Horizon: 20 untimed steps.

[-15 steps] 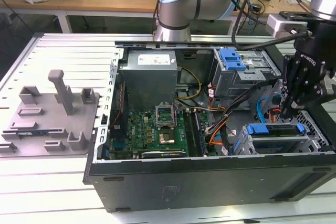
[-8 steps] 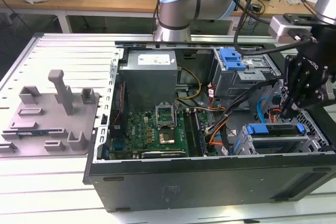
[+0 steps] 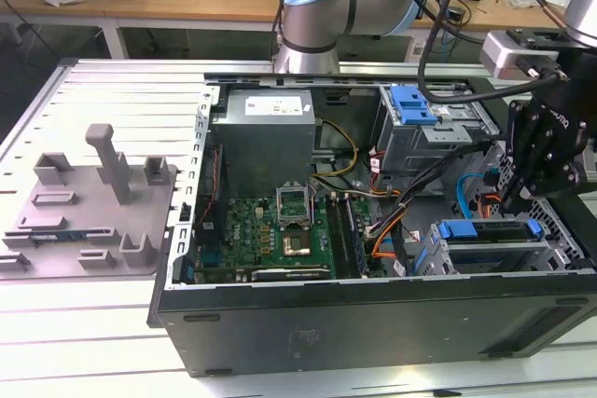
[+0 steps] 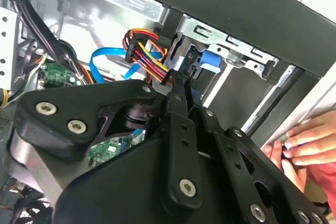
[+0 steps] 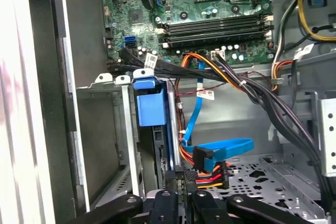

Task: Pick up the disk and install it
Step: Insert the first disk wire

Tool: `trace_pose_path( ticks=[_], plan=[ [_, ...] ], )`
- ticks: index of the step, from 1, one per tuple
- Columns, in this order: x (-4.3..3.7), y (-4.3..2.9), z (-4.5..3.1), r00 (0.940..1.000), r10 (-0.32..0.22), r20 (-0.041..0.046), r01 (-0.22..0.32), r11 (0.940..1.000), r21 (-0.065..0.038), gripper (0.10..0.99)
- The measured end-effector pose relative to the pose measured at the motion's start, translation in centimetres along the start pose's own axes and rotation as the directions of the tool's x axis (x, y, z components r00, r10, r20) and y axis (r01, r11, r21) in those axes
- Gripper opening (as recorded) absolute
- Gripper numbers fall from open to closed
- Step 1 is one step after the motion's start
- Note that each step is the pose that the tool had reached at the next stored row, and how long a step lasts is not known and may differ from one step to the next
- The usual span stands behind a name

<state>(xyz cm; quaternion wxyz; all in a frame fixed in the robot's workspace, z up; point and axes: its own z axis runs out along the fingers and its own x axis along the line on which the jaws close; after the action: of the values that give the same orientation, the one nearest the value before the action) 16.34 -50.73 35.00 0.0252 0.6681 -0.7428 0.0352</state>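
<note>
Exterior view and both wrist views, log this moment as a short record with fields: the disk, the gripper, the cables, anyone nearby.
disk: the disk sits in the drive cage at the exterior view's right, blue carrier showing
gripper: the gripper is low inside the case, close over the disk; contact cannot be told
cables: coloured cables bunch beside the cage
person: a hand at the case's outer edge

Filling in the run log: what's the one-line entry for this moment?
disk: in drive bay | gripper: at bay, next to disk | person's hand: near case
</note>
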Motion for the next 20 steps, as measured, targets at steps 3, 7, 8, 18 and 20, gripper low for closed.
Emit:
trace_pose_path(
  ticks=[3, 7, 8, 18, 20],
  plan=[
    [0.45, -0.05, 0.04, 0.9995, 0.0, 0.0315, 0.0, 1.0, -0.003, 0.165],
    [0.69, -0.07, 0.06, 0.9988, 0.0, 0.0482, 0.0, 1.0, -0.005, 0.165],
    [0.69, -0.07, 0.06, 0.9988, 0.0, 0.0484, 0.0, 1.0, -0.005, 0.165],
    [0.8, -0.1, -0.35, 0.9988, 0.0, 0.0484, 0.0, 1.0, -0.007, 0.165],
    [1.24, -0.16, -0.43, 0.9988, -0.001, 0.0482, 0.001, 1.0, -0.007, 0.165]
  ],
)
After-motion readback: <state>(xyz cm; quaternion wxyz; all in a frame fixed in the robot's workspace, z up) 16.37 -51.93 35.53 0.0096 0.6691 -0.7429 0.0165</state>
